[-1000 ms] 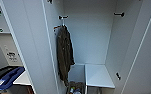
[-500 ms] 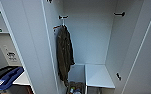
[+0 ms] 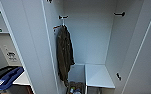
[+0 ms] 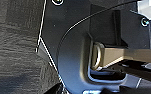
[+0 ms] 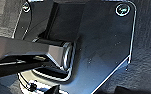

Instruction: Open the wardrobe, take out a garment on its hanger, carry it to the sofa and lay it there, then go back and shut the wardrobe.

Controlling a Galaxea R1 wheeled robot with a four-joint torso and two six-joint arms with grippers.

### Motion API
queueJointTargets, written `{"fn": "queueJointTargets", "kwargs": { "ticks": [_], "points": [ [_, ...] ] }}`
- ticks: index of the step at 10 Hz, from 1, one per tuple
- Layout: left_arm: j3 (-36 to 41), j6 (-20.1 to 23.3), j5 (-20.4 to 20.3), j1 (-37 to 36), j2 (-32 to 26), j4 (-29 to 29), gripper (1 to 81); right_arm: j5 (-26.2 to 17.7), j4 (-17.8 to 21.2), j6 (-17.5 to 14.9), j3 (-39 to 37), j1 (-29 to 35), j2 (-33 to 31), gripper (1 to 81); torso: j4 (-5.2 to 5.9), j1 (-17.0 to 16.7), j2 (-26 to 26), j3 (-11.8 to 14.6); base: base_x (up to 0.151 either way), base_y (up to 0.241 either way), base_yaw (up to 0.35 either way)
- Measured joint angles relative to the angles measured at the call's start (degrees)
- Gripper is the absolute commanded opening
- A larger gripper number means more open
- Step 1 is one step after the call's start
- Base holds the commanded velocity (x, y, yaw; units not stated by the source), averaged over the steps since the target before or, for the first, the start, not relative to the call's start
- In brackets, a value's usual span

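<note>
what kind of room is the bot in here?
Probably a changing or storage area: an open white wardrobe with black hooks, a dark olive-brown jacket hanging inside, and a low shelf at its base.

Dark wrist plate, silver corner screws, thin black cable.

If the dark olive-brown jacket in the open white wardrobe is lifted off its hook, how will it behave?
The dark olive-brown jacket hangs long, in limp folds, so it is probably floppy. It hangs from one black hook, so it may swing when touched. Its thick look suggests moderate weight.
</note>
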Motion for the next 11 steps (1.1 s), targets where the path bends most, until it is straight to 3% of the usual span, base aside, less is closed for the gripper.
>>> {"fn": "queueJointTargets", "kwargs": {
  "ticks": [5, 8, 11],
  "points": [
    [1.58, 5.68, 1.96, -0.13, -1.0, -2.95, 81.1, 0.24, 0.2, 0.0, 0.2, 0.24, -0.88, 81.1, 0.0, 0.0, 0.0, 0.0, 0.0, 0.0, 0.0],
    [3.08, 15.86, 2.86, -0.43, -2.32, -15.47, 81.1, 0.49, 0.63, 0.0, 3.71, 0.29, -3.85, 81.1, 0.0, 0.0, 0.0, 0.0, 0.0, 0.0, 0.0],
    [9.12, 19.03, 1.96, -1.62, -6.75, -20.09, 81.1, 0.49, 2.1, 0.06, 12.52, 0.93, -9.47, 81.1, 0.0, 0.0, 0.0, 0.0, 0.0, 0.0, 0.0]
  ]
}}
